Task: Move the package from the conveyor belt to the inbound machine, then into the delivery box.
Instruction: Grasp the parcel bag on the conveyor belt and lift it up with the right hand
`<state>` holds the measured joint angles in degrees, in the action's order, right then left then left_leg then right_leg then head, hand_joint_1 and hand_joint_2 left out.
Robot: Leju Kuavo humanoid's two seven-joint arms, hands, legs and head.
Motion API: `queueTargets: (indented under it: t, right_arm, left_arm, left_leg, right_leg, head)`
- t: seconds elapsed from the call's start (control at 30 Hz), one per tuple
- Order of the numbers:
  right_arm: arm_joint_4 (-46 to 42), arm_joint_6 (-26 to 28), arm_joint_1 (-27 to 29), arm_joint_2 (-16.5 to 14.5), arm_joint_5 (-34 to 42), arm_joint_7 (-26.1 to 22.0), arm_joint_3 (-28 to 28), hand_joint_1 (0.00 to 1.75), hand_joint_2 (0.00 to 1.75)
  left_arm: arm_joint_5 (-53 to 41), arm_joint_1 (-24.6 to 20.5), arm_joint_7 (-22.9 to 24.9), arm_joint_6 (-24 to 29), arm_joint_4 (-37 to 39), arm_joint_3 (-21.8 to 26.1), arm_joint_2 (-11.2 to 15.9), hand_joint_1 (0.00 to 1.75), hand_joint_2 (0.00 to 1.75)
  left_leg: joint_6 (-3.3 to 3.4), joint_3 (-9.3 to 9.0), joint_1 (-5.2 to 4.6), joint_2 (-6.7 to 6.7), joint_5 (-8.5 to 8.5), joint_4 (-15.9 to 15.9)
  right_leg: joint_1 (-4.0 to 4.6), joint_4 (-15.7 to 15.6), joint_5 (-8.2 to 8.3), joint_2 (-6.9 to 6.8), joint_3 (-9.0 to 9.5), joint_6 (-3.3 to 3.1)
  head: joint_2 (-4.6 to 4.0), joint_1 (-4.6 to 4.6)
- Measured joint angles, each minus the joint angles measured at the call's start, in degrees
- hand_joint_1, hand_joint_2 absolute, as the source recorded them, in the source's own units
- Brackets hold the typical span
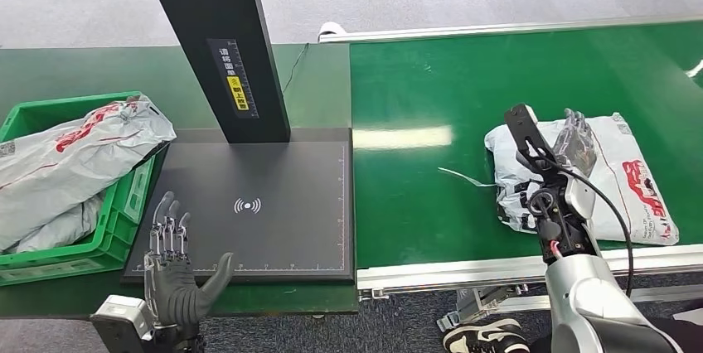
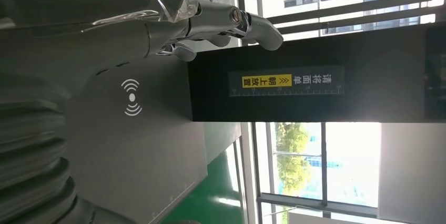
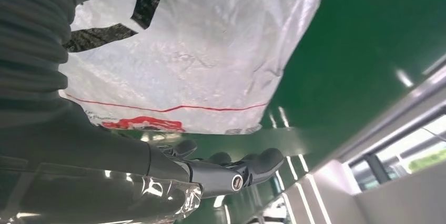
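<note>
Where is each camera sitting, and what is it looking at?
Head view: high on the robot, looking down at the conveyor belt, scanner plate, green box, left hand and right hand.
Left wrist view: behind the left hand, facing the plate, black post and windows.
Right wrist view: behind the right hand, facing the package.
Shared: the package, plate and post.

- A grey package (image 1: pixel 618 179) is seen lying on the green conveyor belt (image 1: pixel 431 104), right of the inbound machine (image 1: pixel 265 204).
- The right hand (image 1: pixel 572 142) is placed over it.
- The left hand (image 1: pixel 176 274) is spread at the machine's near edge.
- A green box (image 1: pixel 124 220) holding grey bags is set left of the machine.
</note>
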<state>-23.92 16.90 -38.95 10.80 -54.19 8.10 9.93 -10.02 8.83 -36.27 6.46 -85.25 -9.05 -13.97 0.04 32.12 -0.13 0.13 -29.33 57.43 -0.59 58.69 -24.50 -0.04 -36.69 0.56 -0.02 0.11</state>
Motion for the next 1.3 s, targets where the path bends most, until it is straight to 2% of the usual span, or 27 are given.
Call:
queueTargets:
  t: [0.3,0.53,0.83,1.17,1.3]
  right_arm:
    - [4.75,-7.31,0.41,2.33,0.22,2.49,4.38,0.00,1.75]
    - [6.16,-12.71,0.94,2.82,-3.74,4.43,5.06,0.00,1.75]
    - [6.93,-18.28,1.76,2.23,-7.45,2.43,5.06,0.00,1.75]
    - [7.00,-21.50,3.22,0.97,-10.16,-5.60,4.82,0.00,1.75]
    - [7.00,-22.09,4.09,-0.03,-11.44,-8.19,3.98,1.71,1.75]
  left_arm:
    - [1.55,-0.09,-0.18,-1.65,0.01,0.05,0.30,0.00,1.75]
    - [2.53,-0.71,-0.99,-2.81,0.79,0.13,0.76,0.00,1.75]
    - [2.83,-0.76,-1.40,-2.59,1.14,0.26,1.12,0.00,1.75]
    - [2.96,-0.64,-1.53,-2.33,1.14,0.35,1.12,0.00,1.75]
    - [3.07,-0.61,-1.60,-2.34,1.14,0.61,1.12,0.00,1.75]
  left_leg:
    - [0.00,0.02,0.00,0.00,0.00,0.00]
    - [0.00,0.02,0.01,-0.01,0.00,-0.01]
    - [0.00,0.03,0.04,-0.02,0.00,-0.01]
    - [0.00,0.05,0.06,-0.01,0.00,-0.02]
    - [0.00,0.05,0.06,-0.01,0.00,-0.02]
  right_leg:
    - [0.00,0.00,0.00,-0.02,0.00,0.00]
    - [0.00,0.00,0.00,-0.02,0.00,0.00]
    - [0.00,0.01,0.00,-0.03,0.01,0.00]
    - [0.00,0.01,0.00,-0.03,0.01,0.00]
    - [0.00,0.01,0.00,-0.02,0.01,0.00]
  head:
    - [0.01,-0.01]
    - [0.00,-0.02]
    - [0.00,-0.01]
    - [0.01,-0.01]
    - [0.00,-0.01]
